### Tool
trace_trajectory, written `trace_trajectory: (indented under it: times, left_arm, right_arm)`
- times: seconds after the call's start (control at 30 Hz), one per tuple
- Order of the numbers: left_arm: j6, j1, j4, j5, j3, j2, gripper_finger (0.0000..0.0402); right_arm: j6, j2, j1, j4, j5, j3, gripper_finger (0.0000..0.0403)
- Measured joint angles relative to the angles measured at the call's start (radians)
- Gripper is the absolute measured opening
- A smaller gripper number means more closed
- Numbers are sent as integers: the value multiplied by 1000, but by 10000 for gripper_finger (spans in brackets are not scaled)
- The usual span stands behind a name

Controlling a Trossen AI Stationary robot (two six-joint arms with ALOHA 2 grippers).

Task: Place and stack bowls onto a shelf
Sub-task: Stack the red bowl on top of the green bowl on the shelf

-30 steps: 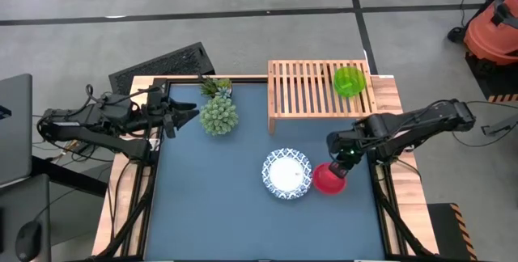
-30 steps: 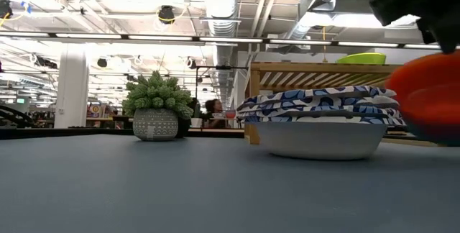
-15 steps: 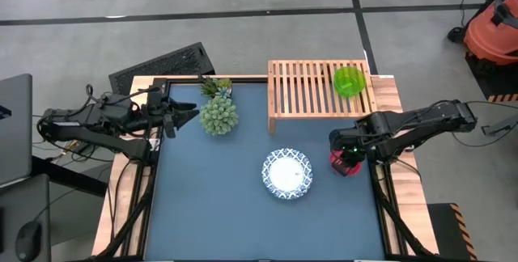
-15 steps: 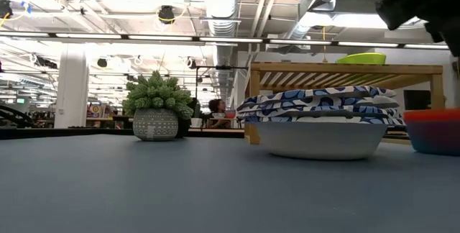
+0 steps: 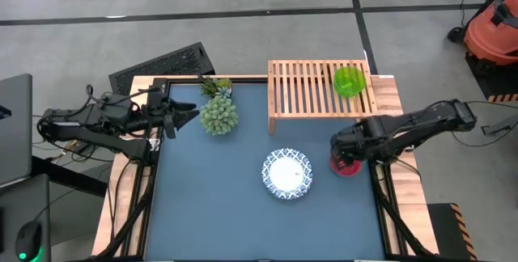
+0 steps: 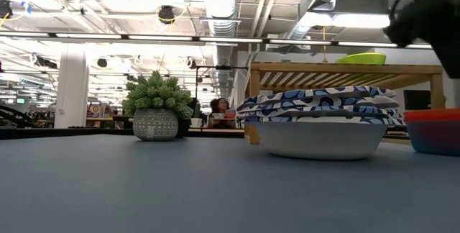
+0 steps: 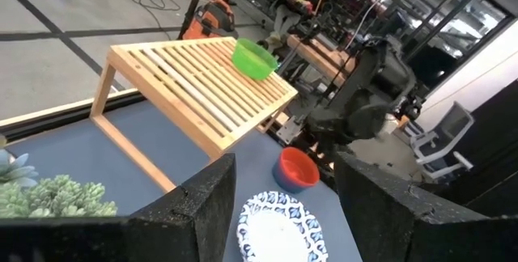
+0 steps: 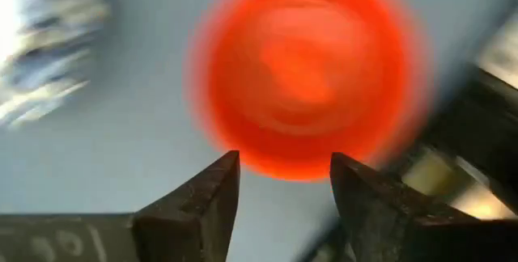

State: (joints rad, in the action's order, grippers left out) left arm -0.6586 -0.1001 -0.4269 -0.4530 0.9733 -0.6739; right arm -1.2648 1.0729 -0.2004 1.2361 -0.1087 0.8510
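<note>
White bowl (image 5: 286, 173) with blue patterned rim sits rim up on the blue table (image 5: 210, 205), nearest the front edge, nothing visible in it; in the low view it looks like more than one stacked, can't tell how many. Red bowl (image 5: 346, 165) just beside it toward the right edge, rim up, resting on the table, empty, not touching the white one. Right pincer (image 8: 283, 185) is directly above the red bowl, fingers spread, holding nothing, clear of the rim in the wrist view. Round bowls, no long axis to give.

Farther back, spiky green plant (image 5: 218, 114) in a patterned pot stands upright on the left part of the table. Shelf (image 5: 312, 88), light wood with slatted top, stands at the back right, long side running left-right; lime green bowl (image 5: 349, 80) upright on its right end, empty. Left pincer (image 5: 190, 116) waits at the left table edge near the plant, fingers spread, empty.

Beyond: grey floor, orange vacuum (image 5: 494, 27) at far right, big hall with ceiling pipes
</note>
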Motion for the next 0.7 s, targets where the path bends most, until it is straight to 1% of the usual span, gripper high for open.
trace_trajectory:
  times: [0.07,0.13,0.37,0.7]
  left_arm:
    - [0,0,-19,0,0,0,197]
    - [-2,0,-25,0,0,0,197]
    - [-9,0,-33,0,0,0,197]
    - [-12,0,-33,0,0,0,197]
  right_arm:
    - [127,0,-44,-131,-2,-2,220]
    - [200,17,-80,-204,2,-1,215]
    - [309,131,-110,-89,2,-2,200]
    - [448,236,-105,-97,1,-2,198]
